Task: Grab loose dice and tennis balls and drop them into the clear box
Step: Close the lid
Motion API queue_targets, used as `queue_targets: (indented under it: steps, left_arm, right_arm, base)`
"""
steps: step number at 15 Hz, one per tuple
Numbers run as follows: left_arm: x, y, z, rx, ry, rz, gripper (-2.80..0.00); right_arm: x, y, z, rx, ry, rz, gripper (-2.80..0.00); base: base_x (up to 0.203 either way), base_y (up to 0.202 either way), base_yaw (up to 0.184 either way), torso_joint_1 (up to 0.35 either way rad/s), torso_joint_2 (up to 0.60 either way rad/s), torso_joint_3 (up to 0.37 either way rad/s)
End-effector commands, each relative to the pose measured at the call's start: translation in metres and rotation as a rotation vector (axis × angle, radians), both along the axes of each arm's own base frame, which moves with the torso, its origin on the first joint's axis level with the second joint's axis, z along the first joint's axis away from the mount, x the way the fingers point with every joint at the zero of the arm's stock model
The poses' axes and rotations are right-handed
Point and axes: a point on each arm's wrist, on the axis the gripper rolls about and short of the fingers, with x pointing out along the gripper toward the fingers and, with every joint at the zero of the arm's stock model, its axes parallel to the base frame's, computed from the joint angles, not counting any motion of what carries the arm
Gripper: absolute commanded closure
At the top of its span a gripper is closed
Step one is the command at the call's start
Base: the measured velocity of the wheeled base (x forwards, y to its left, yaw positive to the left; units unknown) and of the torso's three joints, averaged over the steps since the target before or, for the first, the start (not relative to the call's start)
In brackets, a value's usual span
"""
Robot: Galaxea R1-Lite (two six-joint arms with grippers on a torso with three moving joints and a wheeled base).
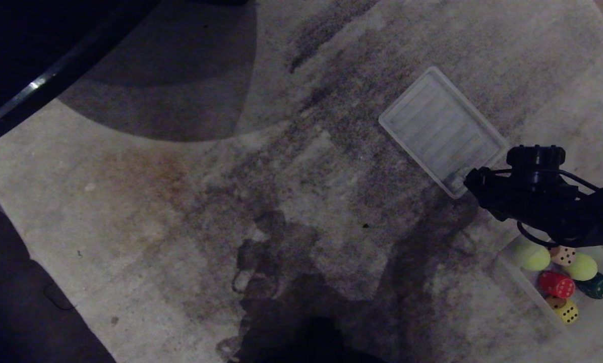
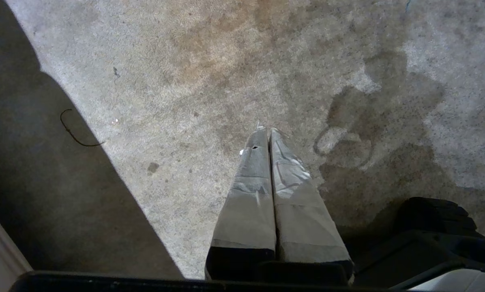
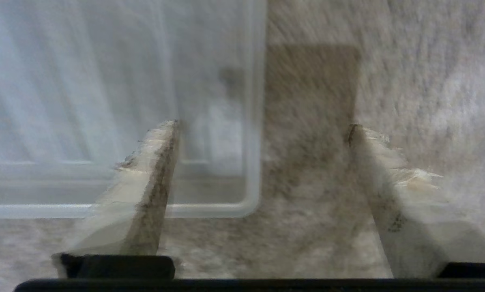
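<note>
The black right arm (image 1: 543, 201) trails looped black cables; both pincers' fingers (image 3: 145, 190) wear pale, frayed tape.

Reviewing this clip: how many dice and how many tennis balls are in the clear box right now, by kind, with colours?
Dice: 4 — beige, red, dark green, yellow
Tennis balls: 2 — one, another
Total: 6, all inside the clear box; none loose on the carpet in view.
</note>
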Motion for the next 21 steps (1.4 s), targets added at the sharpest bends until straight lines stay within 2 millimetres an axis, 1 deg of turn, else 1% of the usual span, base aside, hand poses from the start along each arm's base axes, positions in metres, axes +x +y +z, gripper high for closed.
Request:
queue_targets:
  steps: [1,7,10,11,13,15,17,19,21]
  left_arm:
    - [0.000,0.000,0.000,-0.001,0.003,0.001,0.00]
    - [0.000,0.000,0.000,-0.001,0.003,0.001,0.00]
    - [0.000,0.000,0.000,-0.001,0.003,0.001,0.00]
    - [0.000,0.000,0.000,-0.001,0.003,0.001,0.00]
    - [0.000,0.000,0.000,-0.001,0.003,0.001,0.00]
    - [0.000,0.000,0.000,-0.001,0.003,0.001,0.00]
    - [0.000,0.000,0.000,-0.001,0.003,0.001,0.00]
    - [0.000,0.000,0.000,-0.001,0.003,0.001,0.00]
    - [0.000,0.000,0.000,-0.001,0.003,0.001,0.00]
  right_arm:
    - [0.003,0.003,-0.007,0.002,0.016,0.006,0.00]
    - [0.004,0.003,-0.011,-0.002,0.025,0.000,0.00]
    - [0.000,0.002,-0.012,-0.004,0.035,-0.007,0.00]
    - [-0.004,0.002,-0.008,-0.006,0.027,-0.010,0.00]
    - [-0.017,0.001,0.008,-0.008,-0.005,-0.011,0.00]
    - [-0.040,-0.001,0.031,-0.027,-0.047,-0.002,0.00]
    - [-0.073,-0.001,0.052,-0.065,-0.060,0.024,0.00]
    - [-0.120,0.000,0.072,-0.119,-0.065,0.081,0.00]
    - [-0.177,0.000,0.085,-0.187,-0.077,0.149,0.00]
  base:
    - [0.000,0.000,0.000,0.000,0.00,0.000]
    - [0.000,0.000,0.000,0.000,0.00,0.000]
    - [0.000,0.000,0.000,0.000,0.00,0.000]
    - [0.000,0.000,0.000,0.000,0.00,0.000]
    - [0.000,0.000,0.000,0.000,0.00,0.000]
    - [0.000,0.000,0.000,0.000,0.00,0.000]
    - [0.000,0.000,0.000,0.000,0.00,0.000]
    - [0.000,0.000,0.000,0.000,0.00,0.000]
    - [0.000,0.000,0.000,0.000,0.00,0.000]
